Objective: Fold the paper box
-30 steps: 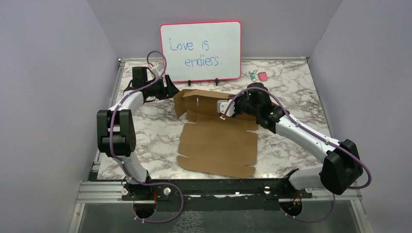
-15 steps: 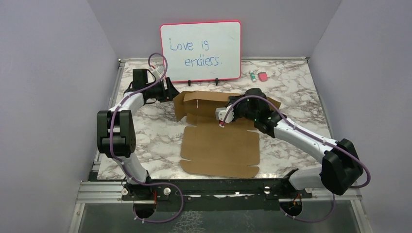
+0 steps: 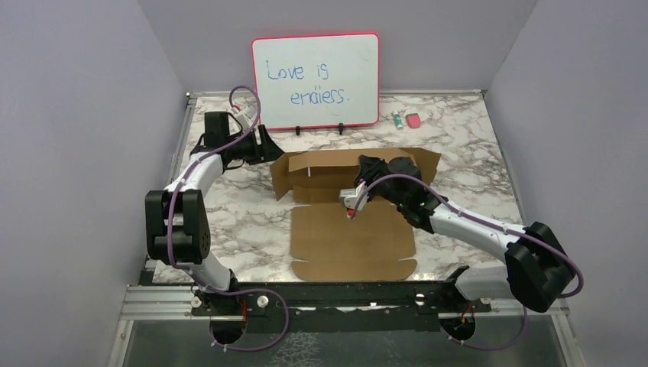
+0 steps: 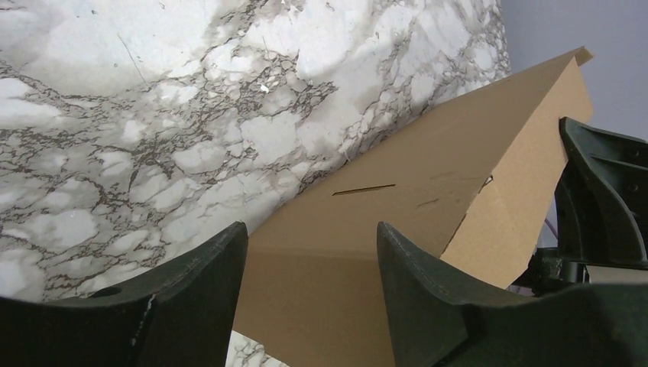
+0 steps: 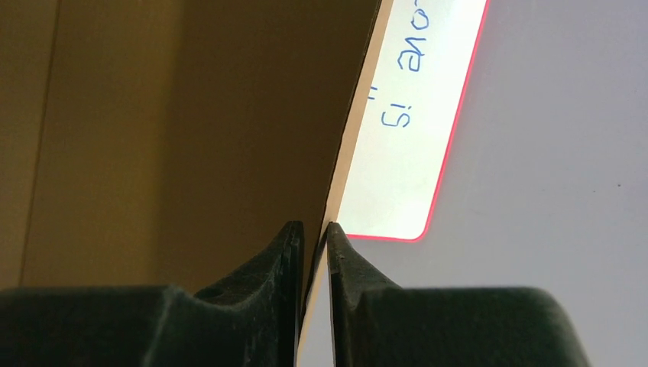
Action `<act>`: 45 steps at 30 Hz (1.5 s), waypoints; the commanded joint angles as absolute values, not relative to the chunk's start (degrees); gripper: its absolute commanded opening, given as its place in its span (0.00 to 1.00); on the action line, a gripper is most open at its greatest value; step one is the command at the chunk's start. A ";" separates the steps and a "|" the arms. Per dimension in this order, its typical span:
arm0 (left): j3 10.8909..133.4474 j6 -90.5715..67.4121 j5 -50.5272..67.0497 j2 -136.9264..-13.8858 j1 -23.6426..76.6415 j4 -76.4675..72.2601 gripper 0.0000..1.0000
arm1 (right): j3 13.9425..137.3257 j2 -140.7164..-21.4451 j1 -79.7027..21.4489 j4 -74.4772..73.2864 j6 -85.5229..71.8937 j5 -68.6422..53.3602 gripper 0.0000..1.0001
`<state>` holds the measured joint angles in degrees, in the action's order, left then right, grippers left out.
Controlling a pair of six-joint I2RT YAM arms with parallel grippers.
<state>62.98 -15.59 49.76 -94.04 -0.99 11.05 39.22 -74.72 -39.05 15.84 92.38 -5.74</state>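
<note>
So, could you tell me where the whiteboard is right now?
Top view: the whiteboard stands near the middle of the table's far edge, behind the box.

Paper box (image 3: 351, 229) at table (image 3: 474, 153) centre: flat panel runs toward near edge, rear panel stands up toward far edge. Whiteboard (image 3: 315, 80) upright at middle of far edge, behind box. Two small items (image 3: 406, 120) near far right corner, right of whiteboard. Left gripper (image 3: 267, 147) just beside box's far left corner, fingers apart. Right gripper (image 5: 315, 228) pinches the raised rear panel's edge, right of its middle.
</note>
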 commanded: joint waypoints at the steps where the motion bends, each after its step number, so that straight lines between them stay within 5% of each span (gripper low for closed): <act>1: 59.89 -17.04 46.74 -87.57 -0.09 10.26 0.64 | 37.69 -74.78 -39.46 15.34 93.38 -4.33 0.21; 15: 53.17 -23.11 36.30 -75.99 7.62 5.79 0.65 | 41.52 -80.28 -39.46 21.15 90.15 -0.84 0.13; 29: 68.74 -14.94 16.75 -74.49 7.62 16.77 0.68 | 49.31 -88.84 -39.42 34.10 89.13 6.17 0.01; 40: 72.46 -16.59 16.97 -77.94 7.18 16.56 0.67 | 52.88 -93.98 -39.30 41.48 90.17 6.20 0.01; 45: 69.00 -20.03 20.36 -78.48 7.21 11.61 0.60 | 50.49 -94.46 -39.35 42.73 89.39 6.41 0.01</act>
<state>71.09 -16.97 17.61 -77.87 7.46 15.40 52.14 -93.45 -39.07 37.71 89.62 5.13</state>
